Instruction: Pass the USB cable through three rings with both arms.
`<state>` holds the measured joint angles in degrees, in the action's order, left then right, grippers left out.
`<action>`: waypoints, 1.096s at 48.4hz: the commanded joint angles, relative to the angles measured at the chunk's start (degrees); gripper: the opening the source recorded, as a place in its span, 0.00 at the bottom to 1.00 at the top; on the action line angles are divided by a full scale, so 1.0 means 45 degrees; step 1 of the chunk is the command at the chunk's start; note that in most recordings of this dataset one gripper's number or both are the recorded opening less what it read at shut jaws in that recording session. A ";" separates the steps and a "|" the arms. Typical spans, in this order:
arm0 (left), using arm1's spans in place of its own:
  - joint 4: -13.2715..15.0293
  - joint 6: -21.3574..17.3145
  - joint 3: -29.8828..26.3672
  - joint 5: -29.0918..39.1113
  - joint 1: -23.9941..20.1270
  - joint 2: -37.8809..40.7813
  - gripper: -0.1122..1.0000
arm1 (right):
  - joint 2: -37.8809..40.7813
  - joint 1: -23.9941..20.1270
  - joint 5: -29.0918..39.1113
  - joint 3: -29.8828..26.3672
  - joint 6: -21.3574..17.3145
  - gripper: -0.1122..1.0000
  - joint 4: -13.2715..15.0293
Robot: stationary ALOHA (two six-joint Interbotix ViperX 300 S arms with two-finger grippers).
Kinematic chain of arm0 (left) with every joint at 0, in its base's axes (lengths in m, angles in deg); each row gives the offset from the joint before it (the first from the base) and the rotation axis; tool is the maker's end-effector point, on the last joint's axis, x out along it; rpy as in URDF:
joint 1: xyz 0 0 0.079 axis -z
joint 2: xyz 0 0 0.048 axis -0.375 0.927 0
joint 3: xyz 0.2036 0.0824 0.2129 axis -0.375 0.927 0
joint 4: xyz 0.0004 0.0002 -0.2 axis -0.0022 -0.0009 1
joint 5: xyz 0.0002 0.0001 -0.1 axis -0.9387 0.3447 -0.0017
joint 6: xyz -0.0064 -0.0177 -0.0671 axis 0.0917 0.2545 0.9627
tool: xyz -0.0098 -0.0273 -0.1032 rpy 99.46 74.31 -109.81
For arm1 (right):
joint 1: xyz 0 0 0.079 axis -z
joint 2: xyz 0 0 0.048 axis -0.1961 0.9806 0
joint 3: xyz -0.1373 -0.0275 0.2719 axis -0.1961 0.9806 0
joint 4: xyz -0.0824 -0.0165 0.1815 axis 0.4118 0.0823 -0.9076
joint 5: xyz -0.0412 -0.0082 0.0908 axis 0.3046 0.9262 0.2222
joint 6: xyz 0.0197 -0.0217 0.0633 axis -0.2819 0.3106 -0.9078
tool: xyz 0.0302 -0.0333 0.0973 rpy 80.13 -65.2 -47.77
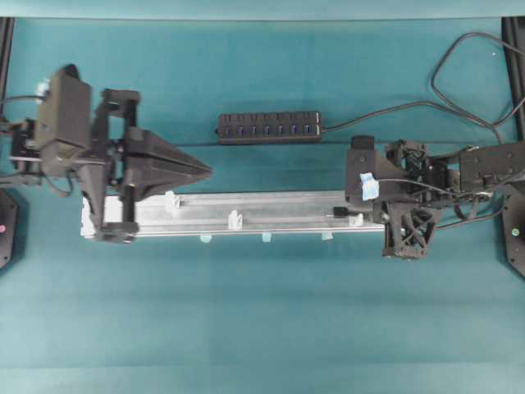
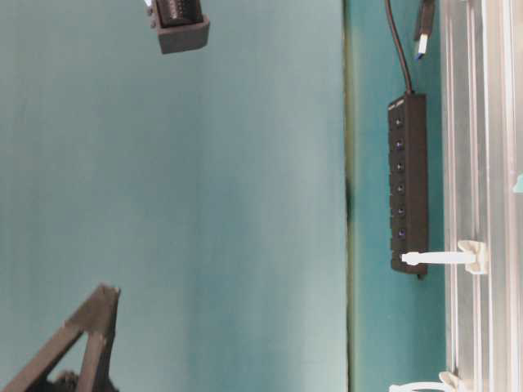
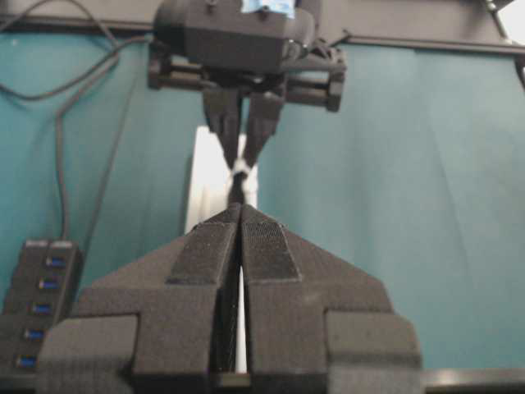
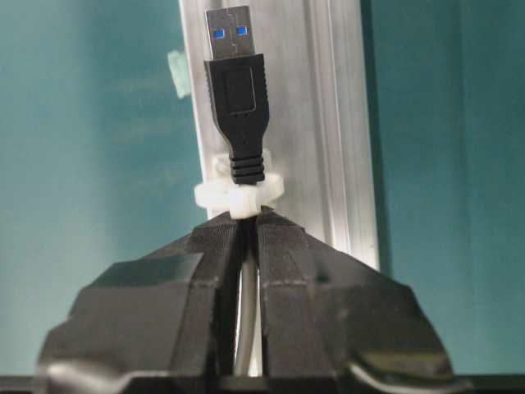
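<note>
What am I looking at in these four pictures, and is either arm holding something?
Two black robot arms work over a teal table. One picture looks down from above, one sits at table level, turned sideways, and two come from cameras on the arms' wrists. A long silver aluminium rail carries three small whitish plastic rings; a black USB hub lies behind it. The right gripper has its fingers shut on the grey cable with a black USB plug, whose plug has gone through the first ring. The left gripper is shut and appears empty.
</note>
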<state>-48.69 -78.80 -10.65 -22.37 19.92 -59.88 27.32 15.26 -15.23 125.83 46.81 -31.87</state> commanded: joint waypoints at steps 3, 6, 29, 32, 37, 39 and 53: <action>-0.0039 0.0293 -0.0410 -0.0215 -0.0156 0.0371 0.12 | -0.0039 -0.0020 -0.0117 0.0000 -0.0156 0.02 -0.0020; -0.0039 0.0566 -0.0449 -0.0215 -0.0215 0.0586 0.12 | -0.0039 -0.0020 -0.0156 0.0000 -0.0156 0.02 -0.0039; -0.0039 0.1660 -0.1367 -0.0176 -0.0410 0.4297 0.94 | -0.0039 -0.0117 -0.0703 0.0273 -0.0176 0.02 -0.0156; -0.0039 0.1602 -0.1797 -0.0176 -0.0410 0.4941 0.98 | -0.0039 -0.0137 -0.0703 0.0273 -0.0176 0.02 -0.0215; -0.0039 0.1230 -0.2637 -0.0156 -0.0410 0.6016 0.95 | -0.0039 -0.0156 -0.0703 0.0273 -0.0176 0.02 -0.0215; -0.0039 0.1055 -0.2949 -0.0156 -0.0410 0.6367 0.95 | -0.0039 -0.0176 -0.0703 0.0273 -0.0176 0.02 -0.0215; -0.0039 0.0781 -0.4414 -0.0078 -0.0547 0.8281 0.95 | -0.0039 -0.0176 -0.1230 0.0293 -0.0195 0.02 -0.0215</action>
<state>-48.69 -75.11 -28.40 -22.55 17.72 -23.59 27.32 14.65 -19.98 127.42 46.46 -32.66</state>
